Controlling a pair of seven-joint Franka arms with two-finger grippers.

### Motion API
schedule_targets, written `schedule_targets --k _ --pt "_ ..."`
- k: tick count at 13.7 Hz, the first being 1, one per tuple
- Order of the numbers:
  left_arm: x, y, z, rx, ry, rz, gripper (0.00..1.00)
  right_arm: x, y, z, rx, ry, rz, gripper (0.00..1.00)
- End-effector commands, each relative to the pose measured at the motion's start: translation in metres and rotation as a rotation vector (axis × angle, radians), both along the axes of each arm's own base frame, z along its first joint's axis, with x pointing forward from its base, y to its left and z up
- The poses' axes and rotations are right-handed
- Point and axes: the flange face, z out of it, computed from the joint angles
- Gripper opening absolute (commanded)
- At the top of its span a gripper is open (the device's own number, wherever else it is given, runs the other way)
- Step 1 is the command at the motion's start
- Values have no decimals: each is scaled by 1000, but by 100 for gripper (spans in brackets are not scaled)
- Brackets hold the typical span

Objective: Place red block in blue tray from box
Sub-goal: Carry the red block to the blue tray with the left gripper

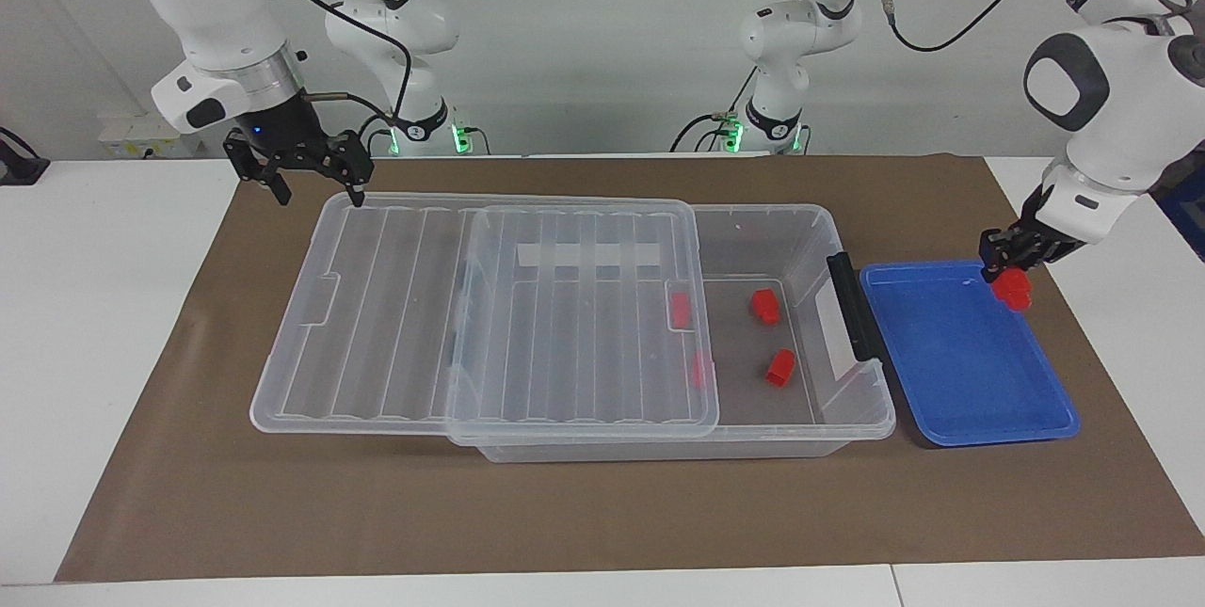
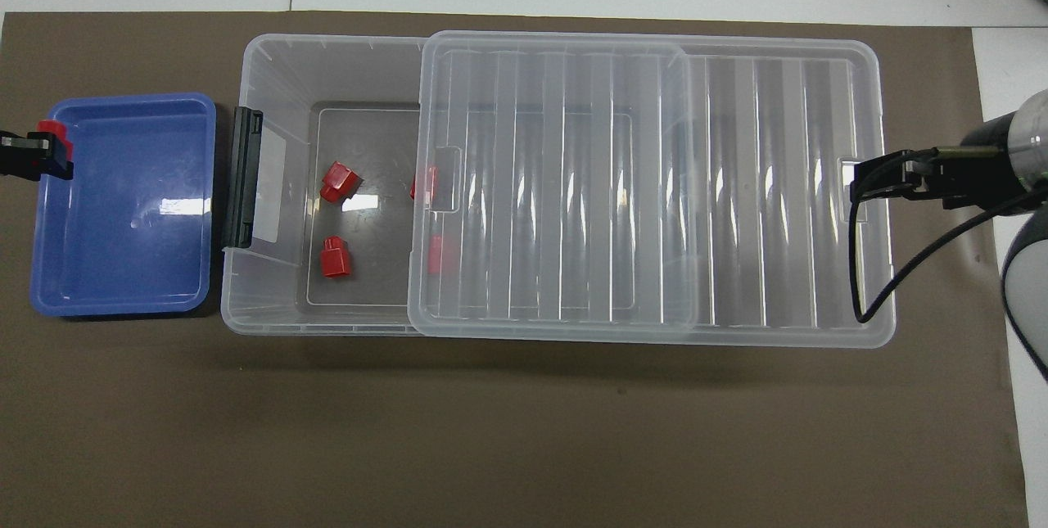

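My left gripper [image 1: 1005,259] is shut on a red block [image 1: 1015,288], which hangs over the outer rim of the blue tray [image 1: 960,353] at the left arm's end of the table. In the overhead view the left gripper [image 2: 33,158] and its red block [image 2: 52,129] show at that same rim of the tray [image 2: 123,225]. Two more red blocks [image 1: 764,304] [image 1: 780,367] lie on the uncovered floor of the clear box [image 1: 800,231], and two show through its lid [image 1: 490,306]. My right gripper [image 1: 320,193] waits open above the lid's end toward the right arm.
The ribbed lid [image 2: 647,184] is slid toward the right arm's end and overhangs the box [image 2: 270,61]. A dark latch handle [image 1: 852,306] sits on the box wall beside the tray. A brown mat [image 1: 602,513] covers the table.
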Motion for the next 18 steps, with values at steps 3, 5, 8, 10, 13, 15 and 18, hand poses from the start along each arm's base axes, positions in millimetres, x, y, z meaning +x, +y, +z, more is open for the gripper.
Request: schedule_targets --k 3,5,8,10,13,15,18 --pt "-19 19 -83 -6 -69 16 17 -3 -2 -1 17 14 -21 100" --pt "-19 23 -122 -9 -77 25 17 -3 -2 -1 17 14 -21 100" --pt "-19 38 -161 -13 -75 42 17 -2 -11 -4 14 12 -32 100" --pt "-19 38 -168 -15 -79 42 17 1 -31 -9 5 13 -64 96" --pt "-21 36 -179 -16 -80 40 17 6 -73 -32 1 -19 -56 95" --pt "-27 35 -190 -13 -96 41 17 9 -94 -52 -7 -24 -38 95" --pt "-31 34 -196 -14 -97 40 18 17 -126 -78 -32 -30 -16 92"
